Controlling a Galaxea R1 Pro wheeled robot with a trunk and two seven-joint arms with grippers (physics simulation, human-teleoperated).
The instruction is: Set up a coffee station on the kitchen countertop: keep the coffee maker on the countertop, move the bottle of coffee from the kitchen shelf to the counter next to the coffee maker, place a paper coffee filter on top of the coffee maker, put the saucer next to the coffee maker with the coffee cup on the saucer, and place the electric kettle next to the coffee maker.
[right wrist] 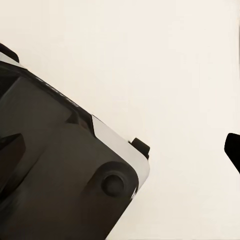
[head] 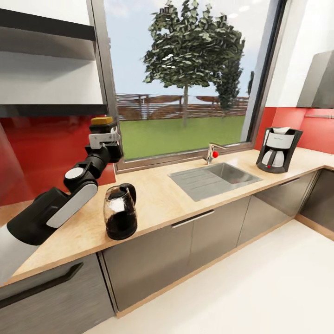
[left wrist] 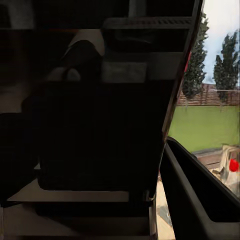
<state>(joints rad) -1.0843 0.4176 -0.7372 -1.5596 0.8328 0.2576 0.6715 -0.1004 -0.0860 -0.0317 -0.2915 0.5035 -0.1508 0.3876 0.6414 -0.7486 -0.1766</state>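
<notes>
Counting from the near edge outward: one electric kettle point(head: 120, 212) stands upright near the front of the kitchen countertop point(head: 162, 204), glass body dark at the bottom, black loop handle turned toward the window. One left arm point(head: 69, 197) rises from the lower left corner of the head view, forearm slanting up over the counter, elbow low, wrist bent so the left gripper point(head: 105, 139) sits level just in front of the red backsplash point(head: 41, 153) beside the window frame. Its fingers are clamped on the single bottle of coffee point(head: 102, 121), whose yellow cap shows above the gripper; the bottle is held in the air, off the counter, just below the lower kitchen shelf point(head: 51, 110). Two dark slab shelves show, the second point(head: 46, 25) higher up. In the left wrist view the dark bottle point(left wrist: 100, 125) sits close against the lens, between the fingers point(left wrist: 200, 200).

Farther along, one sink point(head: 213, 178) is sunk into the worktop with one tap point(head: 211, 152) bearing a red knob. Farthest, one coffee maker point(head: 278, 149) stands on the counter near the corner, something white showing at its top. The right wrist view shows pale floor point(right wrist: 165, 75) and a dark robot part point(right wrist: 55, 175); I cannot tell whether the right gripper's fingers are apart or together.
</notes>
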